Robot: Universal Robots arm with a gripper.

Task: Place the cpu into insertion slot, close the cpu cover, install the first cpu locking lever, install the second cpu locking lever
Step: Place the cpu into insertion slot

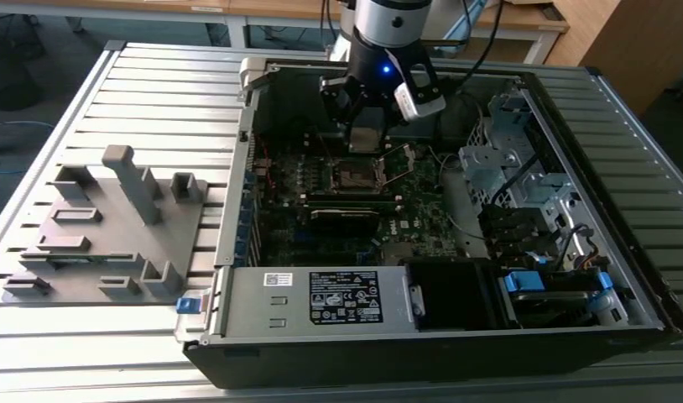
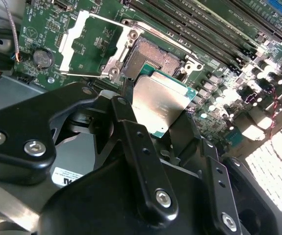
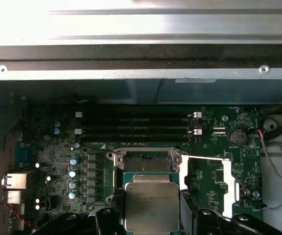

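Silver-grey metal shows between the fingers: the claw (image 1: 365, 138) is clamped on the cpu (image 2: 160, 105) by two opposite edges, flat face up in both wrist views. In the exterior view it hangs inside the open computer case (image 1: 610, 277), which stands toward the exterior view's right edge of the slatted table (image 1: 151, 92).

Findings:
- The insertion slot (image 2: 150, 61) is bare, its dark centre exposed. It sits on the motherboard (image 3: 57, 147), next to the long memory slots (image 3: 136, 131).
- The chip is near the slot and apart from it. How high it rides above the slot I cannot tell.
- The cpu cover (image 2: 112, 58) is swung back flat beside the slot, clear of the opening. One thin wire locking lever (image 3: 204, 157) also lies off to that side.
- No part of the task is completed; the chip is not seated.

Assessment: placing calls for the chip to be held level and its four edges squared to the slot's silver rim before any descent. In my judgement the approach should be straight down, with no sideways drag across the contacts. The grip should be eased only once the chip rests flat inside the rim. A tilted or offset drop is the main risk.
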